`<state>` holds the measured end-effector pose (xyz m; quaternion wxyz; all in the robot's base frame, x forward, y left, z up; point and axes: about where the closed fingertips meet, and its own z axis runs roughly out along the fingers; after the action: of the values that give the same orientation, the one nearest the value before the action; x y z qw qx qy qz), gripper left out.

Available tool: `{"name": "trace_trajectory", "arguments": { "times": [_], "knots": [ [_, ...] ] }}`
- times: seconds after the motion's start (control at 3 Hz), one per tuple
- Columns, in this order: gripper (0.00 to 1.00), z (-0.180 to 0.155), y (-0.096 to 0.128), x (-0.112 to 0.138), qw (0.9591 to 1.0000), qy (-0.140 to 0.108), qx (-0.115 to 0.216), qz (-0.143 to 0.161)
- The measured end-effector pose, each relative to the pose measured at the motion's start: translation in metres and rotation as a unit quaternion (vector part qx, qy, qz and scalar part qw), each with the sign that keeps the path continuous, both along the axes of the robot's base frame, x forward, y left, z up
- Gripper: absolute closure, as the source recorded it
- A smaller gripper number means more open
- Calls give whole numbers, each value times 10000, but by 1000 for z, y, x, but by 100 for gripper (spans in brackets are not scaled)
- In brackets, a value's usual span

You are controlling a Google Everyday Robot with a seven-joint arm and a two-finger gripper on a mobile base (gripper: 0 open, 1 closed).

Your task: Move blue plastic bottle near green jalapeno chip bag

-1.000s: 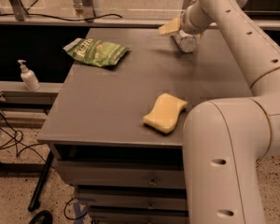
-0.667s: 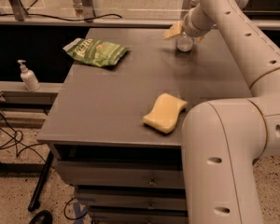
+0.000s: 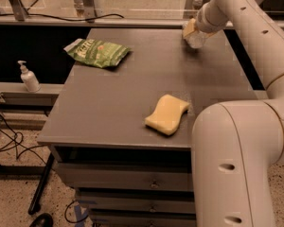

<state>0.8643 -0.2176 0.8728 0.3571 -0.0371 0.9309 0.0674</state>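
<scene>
One camera view takes in the whole dark counter (image 3: 118, 96); the claw (image 3: 193, 32) is at the far right corner, directly over the blue plastic bottle (image 3: 198, 40), which sits against it near the counter's back edge; I cannot tell whether the claw is clamped on the bottle or only touching it. The green jalapeno chip bag (image 3: 98, 53) lies flat at the far left, well apart from the bottle; a wavy yellow sponge (image 3: 167, 114) rests near the front edge, clear of the straight path between them. My judgement of the risks: a shallow hold on the smooth bottle could let it slip and roll off the back edge; a low carry leftward could shove the light bag away.
</scene>
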Motion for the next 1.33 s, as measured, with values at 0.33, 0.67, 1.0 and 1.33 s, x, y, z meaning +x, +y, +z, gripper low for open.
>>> {"name": "trace_trajectory", "arguments": {
  "times": [0.33, 0.67, 1.0, 1.33],
  "knots": [
    [87, 35, -12, -13, 9992, -325, -145, 187],
    [100, 69, -9, -43, 9950, -623, -61, 784],
    [100, 89, 19, -67, 9813, -977, 109, 1652],
    [100, 87, 31, -68, 9724, -1111, -80, 2048]
  ]
}}
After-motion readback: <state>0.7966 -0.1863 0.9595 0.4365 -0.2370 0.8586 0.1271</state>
